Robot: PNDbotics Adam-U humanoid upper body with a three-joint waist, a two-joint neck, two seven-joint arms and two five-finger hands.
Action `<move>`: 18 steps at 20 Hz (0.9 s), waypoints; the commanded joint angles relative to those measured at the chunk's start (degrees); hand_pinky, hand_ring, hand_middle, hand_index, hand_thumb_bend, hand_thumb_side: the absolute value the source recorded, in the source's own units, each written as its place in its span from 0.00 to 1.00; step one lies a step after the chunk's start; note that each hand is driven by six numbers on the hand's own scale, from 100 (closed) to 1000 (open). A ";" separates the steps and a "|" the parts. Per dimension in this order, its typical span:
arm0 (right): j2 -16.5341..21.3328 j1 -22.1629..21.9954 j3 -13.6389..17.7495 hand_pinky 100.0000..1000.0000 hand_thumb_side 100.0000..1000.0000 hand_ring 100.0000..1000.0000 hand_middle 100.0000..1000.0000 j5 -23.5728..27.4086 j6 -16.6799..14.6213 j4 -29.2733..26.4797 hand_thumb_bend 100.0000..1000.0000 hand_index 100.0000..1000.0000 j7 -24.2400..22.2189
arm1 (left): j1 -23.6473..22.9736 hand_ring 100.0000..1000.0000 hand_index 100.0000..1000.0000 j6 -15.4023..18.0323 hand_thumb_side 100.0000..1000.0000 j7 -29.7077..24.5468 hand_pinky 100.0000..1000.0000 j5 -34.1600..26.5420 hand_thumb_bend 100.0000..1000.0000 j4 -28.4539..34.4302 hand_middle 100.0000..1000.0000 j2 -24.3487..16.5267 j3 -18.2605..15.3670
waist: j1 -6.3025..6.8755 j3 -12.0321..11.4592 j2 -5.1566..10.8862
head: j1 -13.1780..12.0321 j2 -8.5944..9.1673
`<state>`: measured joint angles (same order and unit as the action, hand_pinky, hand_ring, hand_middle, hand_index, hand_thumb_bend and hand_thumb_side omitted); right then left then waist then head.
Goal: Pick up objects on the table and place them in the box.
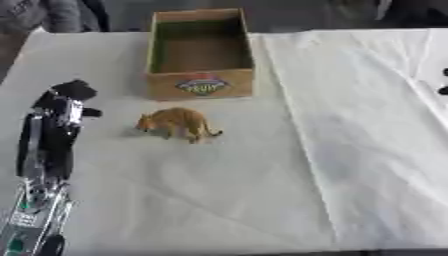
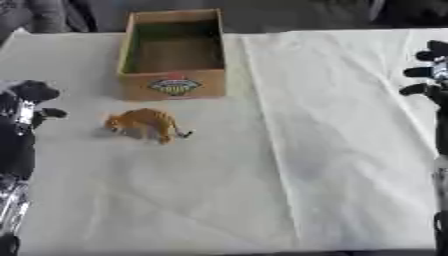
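The left hand point(image 1: 66, 107) is held low at the desk's point(image 1: 350, 150) left edge, fingers curled and holding nothing, beside the toy tiger point(image 1: 178, 122), which stands just before the open, empty box point(image 1: 199, 85), probably for picking.

Count on table: one toy animal point(image 1: 178, 122), orange-tan, standing on four legs; one cardboard box point(image 1: 200, 53), open at the top, bearing one printed label point(image 1: 203, 85) on its near wall. One white cloth point(image 1: 262, 165) covers the table. Two robot hands in view: one left hand point(image 1: 59, 112) and one right hand point(image 2: 430, 70).
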<state>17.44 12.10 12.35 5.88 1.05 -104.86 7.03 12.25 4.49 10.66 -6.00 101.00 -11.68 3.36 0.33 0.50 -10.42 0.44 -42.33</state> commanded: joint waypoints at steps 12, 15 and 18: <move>0.85 0.52 0.34 0.41 0.59 0.59 0.63 0.12 0.03 -0.51 0.00 0.76 -0.31 | 3.15 0.74 0.66 -0.86 0.36 -2.58 0.51 1.81 0.33 2.64 0.58 -4.67 0.56 | 0.17 0.29 1.11 | 0.11 -0.33; 0.84 0.51 0.32 0.41 0.59 0.59 0.63 0.12 0.03 -0.50 0.00 0.76 -0.36 | 3.83 0.74 0.66 -1.59 0.36 -3.19 0.51 2.83 0.33 3.17 0.58 -5.84 0.75 | 0.16 0.34 1.14 | 0.12 -0.34; 0.83 0.51 0.32 0.41 0.59 0.59 0.63 0.13 0.02 -0.50 0.00 0.76 -0.37 | 3.89 0.74 0.66 -1.85 0.36 -3.27 0.51 3.03 0.33 3.39 0.58 -5.96 0.76 | 0.16 0.34 1.14 | 0.12 -0.34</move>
<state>17.43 12.09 12.35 5.88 1.24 -104.86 6.80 15.25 2.81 7.52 -3.46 103.04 -16.21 4.12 0.56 0.76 -10.19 0.46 -42.33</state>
